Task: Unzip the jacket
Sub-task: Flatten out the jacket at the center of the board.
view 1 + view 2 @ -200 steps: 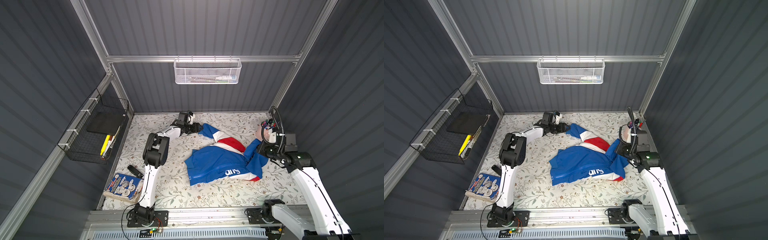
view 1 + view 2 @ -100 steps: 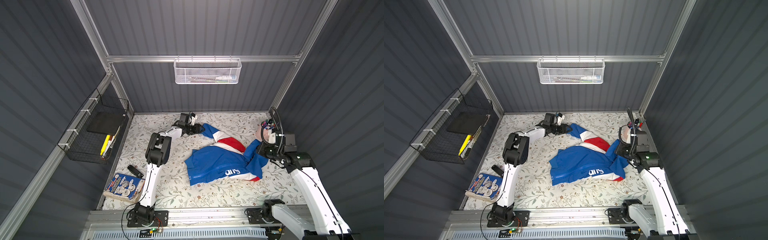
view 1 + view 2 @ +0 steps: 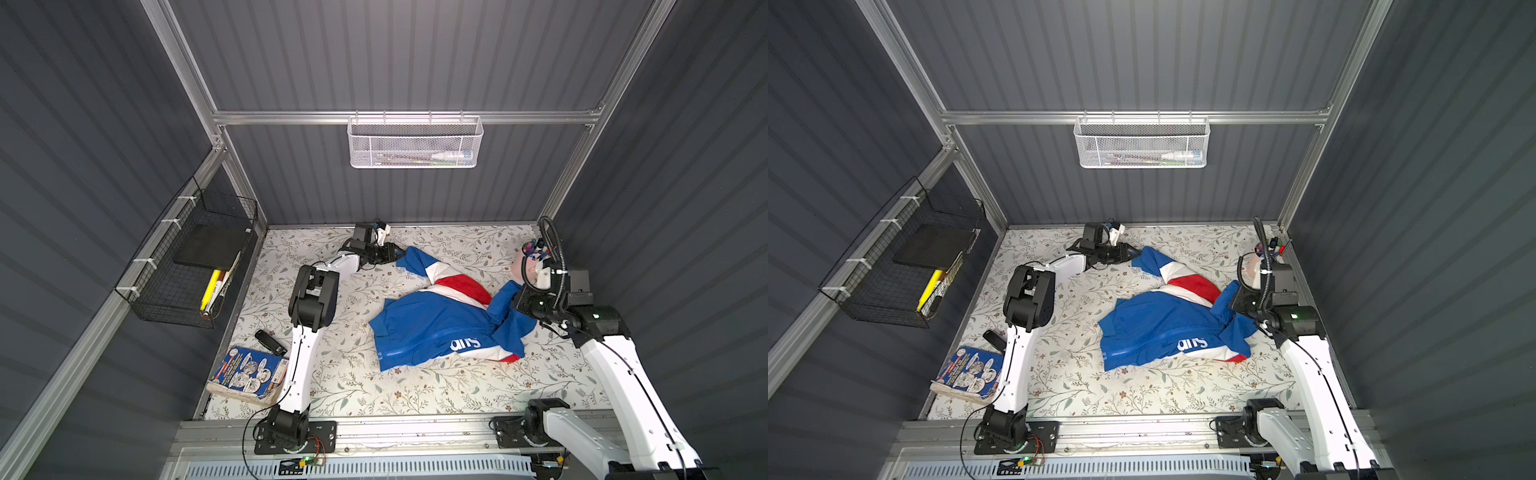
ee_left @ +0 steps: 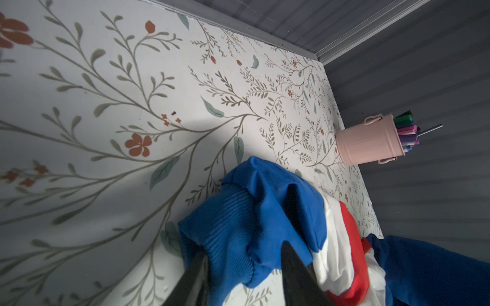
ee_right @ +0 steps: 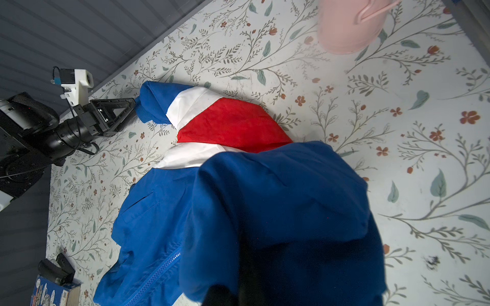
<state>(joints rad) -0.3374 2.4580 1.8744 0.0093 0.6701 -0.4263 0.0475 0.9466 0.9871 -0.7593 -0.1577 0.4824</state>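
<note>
The blue jacket (image 3: 436,328) (image 3: 1158,328) lies crumpled on the floral table, with "Sup" lettering toward the front. Its red and white banded sleeve (image 5: 228,119) stretches toward the back. My left gripper (image 3: 397,254) (image 4: 245,265) is open, and its two dark fingers (image 4: 297,275) straddle the ribbed sleeve cuff (image 4: 230,233). My right gripper (image 3: 520,301) (image 5: 230,292) is shut on the hood (image 5: 286,201), which hangs lifted and hides its jaws. The blue zipper (image 5: 159,270) runs closed down the front. Its pull is hidden.
A pink bucket of markers (image 3: 524,266) (image 4: 371,143) stands in the back right corner, close to the right arm. A book (image 3: 249,374) and a small black object (image 3: 270,340) lie at the front left. Wire baskets hang on the left wall (image 3: 195,266) and on the back wall (image 3: 413,141).
My left gripper has hardly moved at the sleeve cuff. The right gripper and the hood have not moved.
</note>
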